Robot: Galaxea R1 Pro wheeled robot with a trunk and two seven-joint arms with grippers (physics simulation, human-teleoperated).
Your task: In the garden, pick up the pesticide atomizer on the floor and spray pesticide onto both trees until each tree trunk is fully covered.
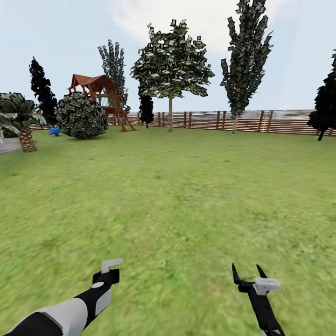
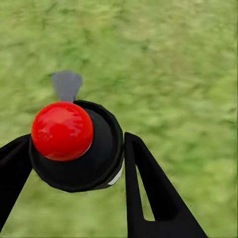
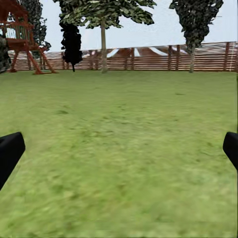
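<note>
A wide, flat green lawn (image 1: 177, 196) runs open to a brown slat fence (image 1: 280, 121) and several trees (image 1: 170, 70). The left gripper (image 2: 74, 158) holds the round black atomizer (image 2: 91, 153) with its shiny red ball. The right gripper (image 1: 249, 275) is spread wide.

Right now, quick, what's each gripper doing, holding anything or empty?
Left gripper: shut on the pesticide atomizer, red-topped, black body.
Right gripper: open, empty, pointing over the lawn.

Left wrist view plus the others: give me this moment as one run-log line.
left gripper: shut on pesticide atomizer | right gripper: open, empty | trees far across lawn by fence | spraying not begun
</note>
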